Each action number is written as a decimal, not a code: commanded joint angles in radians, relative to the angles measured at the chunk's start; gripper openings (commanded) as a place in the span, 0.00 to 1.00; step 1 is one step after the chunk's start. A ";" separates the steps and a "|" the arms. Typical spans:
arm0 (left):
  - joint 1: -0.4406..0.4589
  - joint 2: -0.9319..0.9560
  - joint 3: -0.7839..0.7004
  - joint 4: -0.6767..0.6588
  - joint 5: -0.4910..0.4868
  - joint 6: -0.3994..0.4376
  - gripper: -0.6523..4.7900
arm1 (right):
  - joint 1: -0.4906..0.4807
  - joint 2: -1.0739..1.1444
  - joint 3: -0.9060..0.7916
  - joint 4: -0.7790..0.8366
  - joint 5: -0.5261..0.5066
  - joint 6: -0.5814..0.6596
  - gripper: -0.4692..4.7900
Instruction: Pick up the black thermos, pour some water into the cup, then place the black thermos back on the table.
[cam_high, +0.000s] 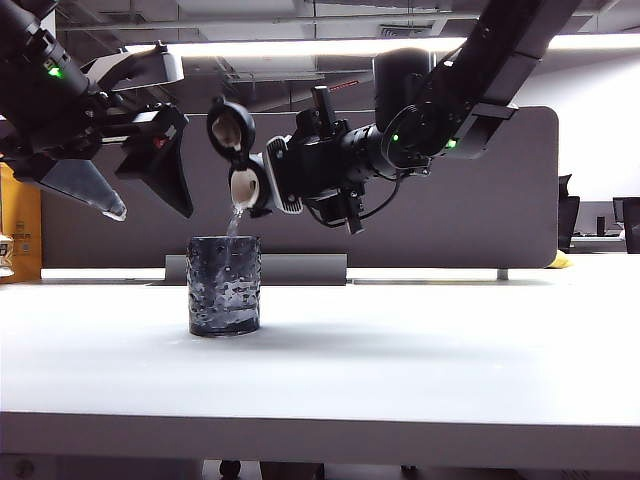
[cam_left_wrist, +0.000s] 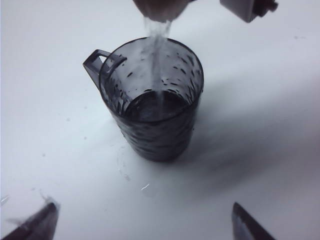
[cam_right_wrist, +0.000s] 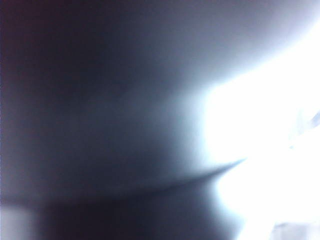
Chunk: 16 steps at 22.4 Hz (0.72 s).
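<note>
Two robot arms above a wide white worktop, seen from the front. Largest after that, the right arm, reaching in from the upper right, its end effector clamped around the black thermos, held on its side in the air near the middle. Flip lid hanging open, pale spout tipped down just above the cup. Thin stream of water falling from spout into cup. Right wrist view nothing but dark blur and glare, no detail to read. Left arm raised at upper left, well apart from everything, its end effector empty with fingers spread wide; finger tips just showing at the edge of the left wrist view. Smallest, the cup: short, dark, dimpled, translucent, upright on the worktop left of centre, a small handle on one side, partly filled. A few drops on the worktop beside it. Pouring step under way, judging by the stream. Best done by keeping the spout centred over the rim, holding the tilt gentle, watching the level, then rolling the thermos upright before moving it away.
</note>
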<state>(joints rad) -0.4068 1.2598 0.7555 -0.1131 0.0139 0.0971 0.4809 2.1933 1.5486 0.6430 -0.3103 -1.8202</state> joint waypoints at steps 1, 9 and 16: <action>0.000 -0.002 0.004 0.008 -0.003 0.000 1.00 | 0.003 -0.017 0.010 0.056 0.021 0.150 0.35; 0.001 -0.046 0.004 0.014 -0.003 0.000 1.00 | 0.003 -0.018 0.010 0.060 0.111 0.717 0.35; 0.001 -0.159 0.005 0.085 0.017 0.000 1.00 | 0.002 -0.138 -0.128 0.076 0.164 1.448 0.35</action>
<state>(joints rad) -0.4065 1.1183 0.7559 -0.0399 0.0238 0.0967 0.4816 2.1128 1.4326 0.6273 -0.1562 -0.5404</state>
